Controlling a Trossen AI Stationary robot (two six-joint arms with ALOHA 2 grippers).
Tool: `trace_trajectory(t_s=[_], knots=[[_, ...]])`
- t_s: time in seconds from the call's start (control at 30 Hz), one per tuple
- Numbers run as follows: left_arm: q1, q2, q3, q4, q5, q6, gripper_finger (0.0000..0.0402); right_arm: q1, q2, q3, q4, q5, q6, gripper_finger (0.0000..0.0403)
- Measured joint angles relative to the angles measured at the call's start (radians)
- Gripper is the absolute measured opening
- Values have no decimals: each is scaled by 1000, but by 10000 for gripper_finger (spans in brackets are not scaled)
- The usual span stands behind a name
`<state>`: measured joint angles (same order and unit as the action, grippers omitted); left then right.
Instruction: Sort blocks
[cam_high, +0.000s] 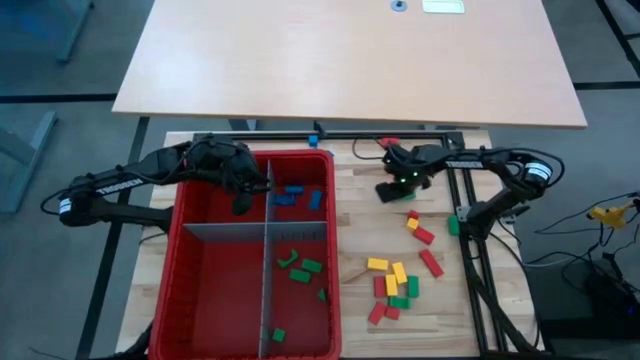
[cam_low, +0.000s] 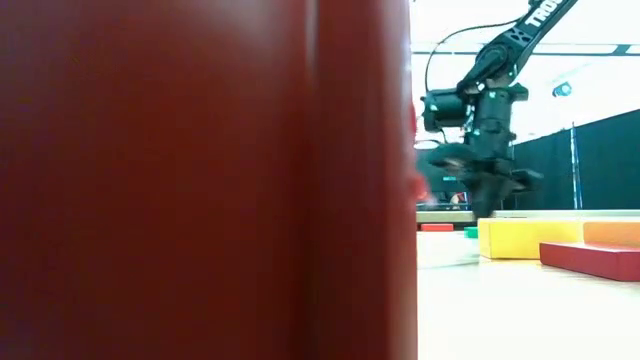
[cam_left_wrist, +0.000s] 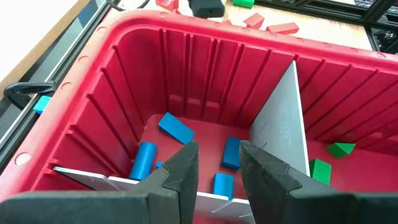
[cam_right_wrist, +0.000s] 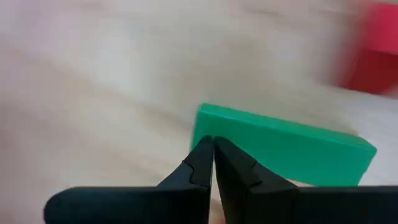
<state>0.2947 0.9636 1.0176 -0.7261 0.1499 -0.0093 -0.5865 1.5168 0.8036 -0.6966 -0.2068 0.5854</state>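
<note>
Several loose blocks (cam_high: 395, 283) in red, yellow and green are lying on the wooden table (cam_high: 450, 300) at the near right, just beside the red bin (cam_high: 185, 300). A few more red and yellow ones (cam_high: 422, 236) are trailing away toward the far side.

Inside the bin, grey dividers (cam_high: 266, 290) are splitting the space into compartments. The near right compartment is holding green blocks (cam_high: 300, 268). The far right compartment is holding blue blocks (cam_left_wrist: 175, 127).

My left gripper (cam_left_wrist: 217, 171) is hovering over the far part of the bin, above the divider next to the blue blocks. Its fingers (cam_left_wrist: 181, 177) are standing partly apart, with nothing between them.

My right gripper (cam_right_wrist: 213, 163) is working farther away, low over the table beyond the loose blocks and right of the bin. Its fingertips are pressed nearly together and are gripping nothing that I can make out. A green block (cam_right_wrist: 292, 149) is lying on the table immediately past the fingertips; whether they are touching it I cannot tell.
</note>
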Motion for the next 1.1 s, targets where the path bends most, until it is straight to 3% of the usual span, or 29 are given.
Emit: trace_trajectory(t_s=[0.17, 0.4, 0.73, 0.87, 1.1], knots=[[0, 0, 0, 0, 0, 0, 103, 76, 1, 21, 197, -142, -28, 1], [0, 0, 0, 0, 0, 0, 103, 98, -1, 83, 203, -136, -101, 2], [0, 0, 0, 0, 0, 0, 103, 98, -2, 129, 167, -92, -369, 2], [0, 0, 0, 0, 0, 0, 103, 98, -2, 136, 16, 53, -489, 7], [0, 0, 0, 2, 0, 0, 103, 98, -3, 136, -125, 114, -544, 80]])
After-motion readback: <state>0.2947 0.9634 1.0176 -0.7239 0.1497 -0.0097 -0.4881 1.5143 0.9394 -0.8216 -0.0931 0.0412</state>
